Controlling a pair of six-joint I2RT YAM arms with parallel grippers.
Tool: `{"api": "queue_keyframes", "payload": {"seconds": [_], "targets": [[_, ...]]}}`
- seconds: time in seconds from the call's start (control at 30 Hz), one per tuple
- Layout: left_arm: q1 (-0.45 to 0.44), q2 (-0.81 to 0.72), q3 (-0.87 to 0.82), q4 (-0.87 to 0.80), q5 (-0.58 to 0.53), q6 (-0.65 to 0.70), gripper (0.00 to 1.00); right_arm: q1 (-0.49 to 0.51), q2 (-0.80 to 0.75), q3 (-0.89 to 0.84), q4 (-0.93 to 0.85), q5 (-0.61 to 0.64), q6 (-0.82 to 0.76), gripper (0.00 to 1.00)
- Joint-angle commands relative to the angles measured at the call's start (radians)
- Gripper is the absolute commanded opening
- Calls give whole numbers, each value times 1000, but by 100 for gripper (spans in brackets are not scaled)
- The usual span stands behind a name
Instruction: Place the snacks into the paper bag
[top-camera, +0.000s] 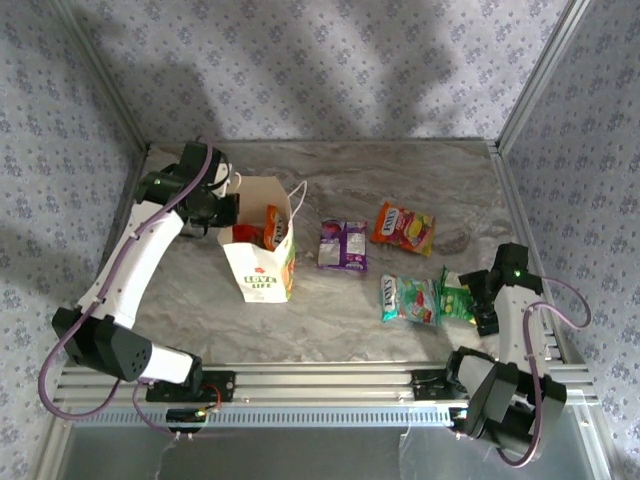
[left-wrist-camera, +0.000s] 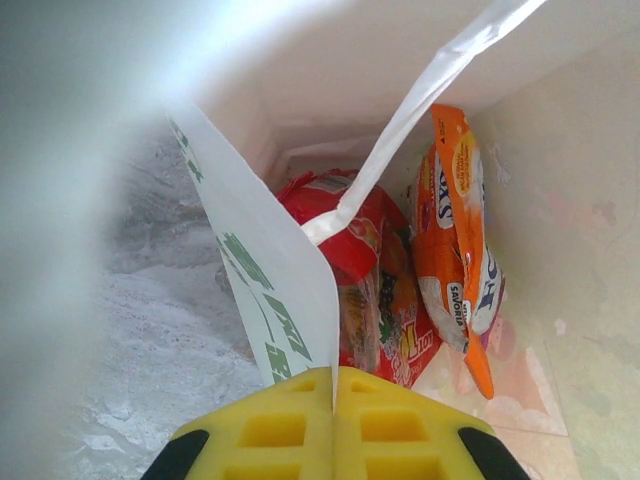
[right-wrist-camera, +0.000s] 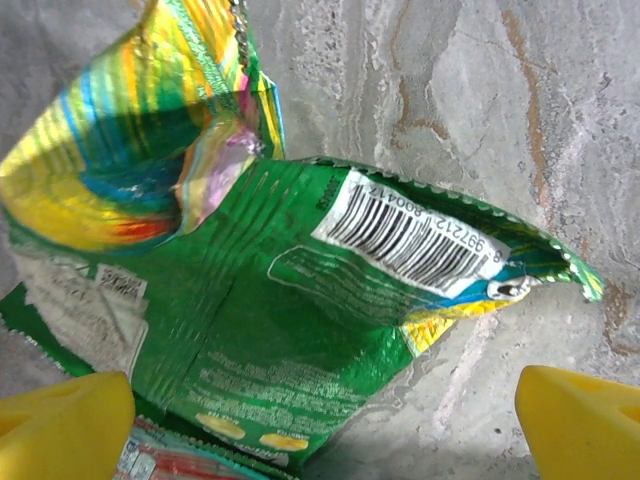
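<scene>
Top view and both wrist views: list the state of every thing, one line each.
paper bag: upright, open, wall pinched
left gripper: shut on paper bag
orange packet: inside the bag
red packet: inside the bag
purple packet: flat on table
orange-yellow packet: flat on table
teal packet: flat on table
green packet: crumpled, barcode up
right gripper: open around green packet

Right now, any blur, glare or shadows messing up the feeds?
Top view: sharp, soft shadows on the back wall. Left wrist: left edge a washed-out white blur, packets in the paper bag clear. Right wrist: green packet crisp, barcode legible, glare on the striped foil packet.
</scene>
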Motion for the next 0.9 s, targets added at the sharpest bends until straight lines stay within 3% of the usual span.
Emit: {"api": "queue_keyframes", "payload": {"seconds": [0.0, 0.87], "targets": [[1, 21, 23, -31, 17, 11, 6, -8, 26, -17, 45, -9, 17, 100], [-2, 37, 39, -45, 13, -1, 6, -11, 241, -71, 299, -172, -106, 98]]}}
